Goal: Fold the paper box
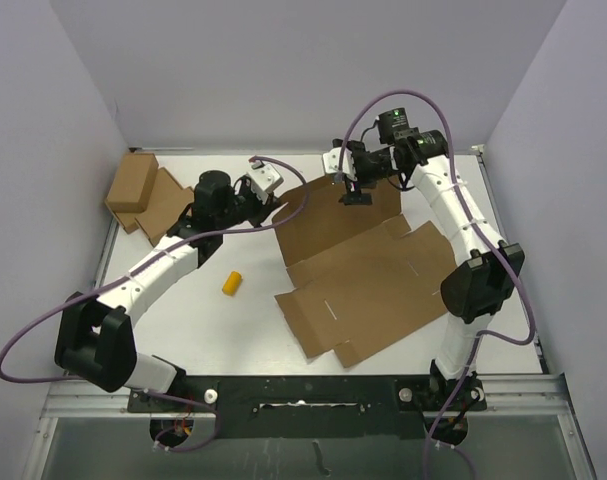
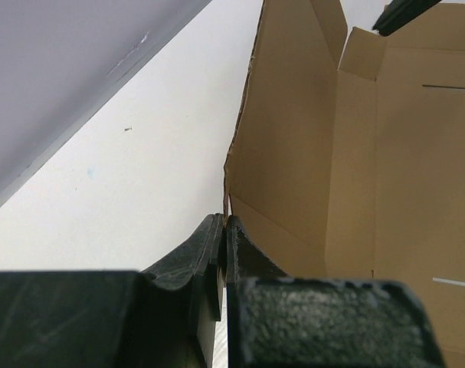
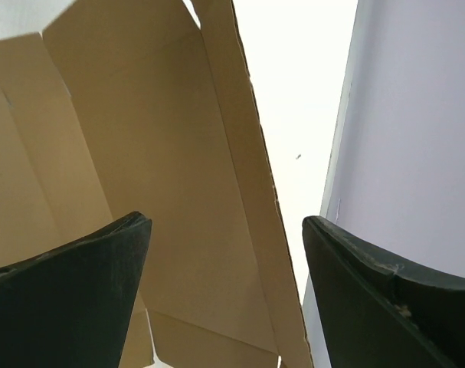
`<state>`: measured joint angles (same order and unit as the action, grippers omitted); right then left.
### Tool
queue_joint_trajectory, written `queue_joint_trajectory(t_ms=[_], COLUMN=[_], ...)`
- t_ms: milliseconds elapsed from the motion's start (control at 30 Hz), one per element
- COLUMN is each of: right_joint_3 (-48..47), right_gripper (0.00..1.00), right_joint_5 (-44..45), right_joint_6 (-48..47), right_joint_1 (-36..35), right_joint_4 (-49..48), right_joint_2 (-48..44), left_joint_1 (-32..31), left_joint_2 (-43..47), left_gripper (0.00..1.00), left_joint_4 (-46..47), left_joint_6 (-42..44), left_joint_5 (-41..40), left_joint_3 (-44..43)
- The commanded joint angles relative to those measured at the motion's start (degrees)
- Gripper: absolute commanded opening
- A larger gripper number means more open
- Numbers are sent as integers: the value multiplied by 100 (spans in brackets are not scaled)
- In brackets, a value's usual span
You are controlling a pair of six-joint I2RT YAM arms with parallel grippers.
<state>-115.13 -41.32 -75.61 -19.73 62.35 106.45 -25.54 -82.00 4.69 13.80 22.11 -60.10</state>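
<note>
The paper box (image 1: 368,275) is a large brown die-cut sheet lying mostly flat at the middle right of the table, its far panel raised. My left gripper (image 1: 279,207) is shut on the box's left far flap edge; in the left wrist view the fingers (image 2: 226,230) pinch the thin cardboard edge (image 2: 293,153). My right gripper (image 1: 355,196) is open above the far edge of the raised panel; in the right wrist view the cardboard edge (image 3: 255,199) stands between the two spread fingers (image 3: 102,253) without touching them.
Two smaller brown cardboard boxes (image 1: 143,195) lie at the far left corner. A small yellow cylinder (image 1: 231,283) lies on the white table left of the sheet. Lavender walls enclose the back and both sides.
</note>
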Motion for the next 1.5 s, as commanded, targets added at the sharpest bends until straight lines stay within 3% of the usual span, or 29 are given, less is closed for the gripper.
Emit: queue_joint_trajectory(t_ms=[0,233,433,567,733,800,833,933,1033,1167,1467], right_joint_3=[-323,-426,-374,-299,-255,-255,-260,-264,-246,-195,-378], right_gripper=[81,68,36,25,3,0,0,0,0,0,0], right_joint_5=[419,528,514,460,460,452,445,442,399,343,122], right_joint_6=[124,125,26,-70,-148,-201,-207,-217,-205,-191,-124], right_joint_1=[45,16,3,0,2,-1,-4,-5,-4,-5,-14], right_joint_4=[-354,-434,-361,-288,-183,-139,-128,-94,-64,-48,90], right_joint_2=[57,178,185,149,92,40,-4,-105,-175,-210,-127], left_joint_1=[-30,-30,-30,-31,-30,-15,13,247,559,901,785], left_joint_2=[399,508,594,622,628,630,632,584,407,120,-120], left_gripper=[0,0,0,0,0,0,9,48,72,77,82], left_joint_4=[594,664,762,796,810,808,813,757,666,476,5], left_joint_6=[111,124,40,5,-79,-265,-427,-1010,-1609,-1973,-1330], left_joint_5=[299,563,819,922,1029,1091,1109,1422,2275,2970,3137], left_joint_3=[-22,24,74,86,77,42,-3,-250,-588,-967,-1193])
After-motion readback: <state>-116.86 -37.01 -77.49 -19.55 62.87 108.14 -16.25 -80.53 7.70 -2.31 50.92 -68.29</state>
